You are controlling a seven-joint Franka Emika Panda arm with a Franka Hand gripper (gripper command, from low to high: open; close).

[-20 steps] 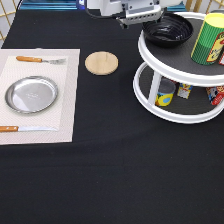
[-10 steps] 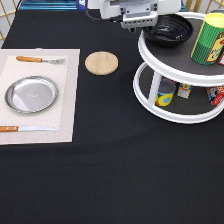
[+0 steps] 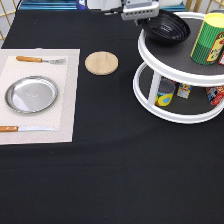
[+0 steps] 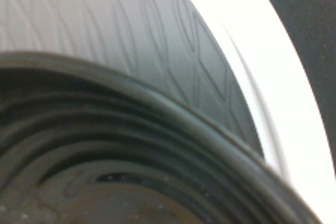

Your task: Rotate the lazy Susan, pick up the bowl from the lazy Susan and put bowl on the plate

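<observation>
Exterior view: gripper [image 3: 142, 15] at the bowl [image 3: 166, 27] rim; grip state cannot be told.
Handling: probably light, stiff, slippery; take it by the rim.

Only the end of the robot arm shows, at the far edge of the bench: a smooth, rounded white shell that gives way to a boxy pale-grey tool [image 3: 141, 11] with a flat face. A darker band runs across that grey block, and small dark spots, perhaps screw heads or openings, dot its front. The lower part of the tool is darker grey to black. A dark cable shows beside it; no printed markings or labels can be made out on it.
</observation>
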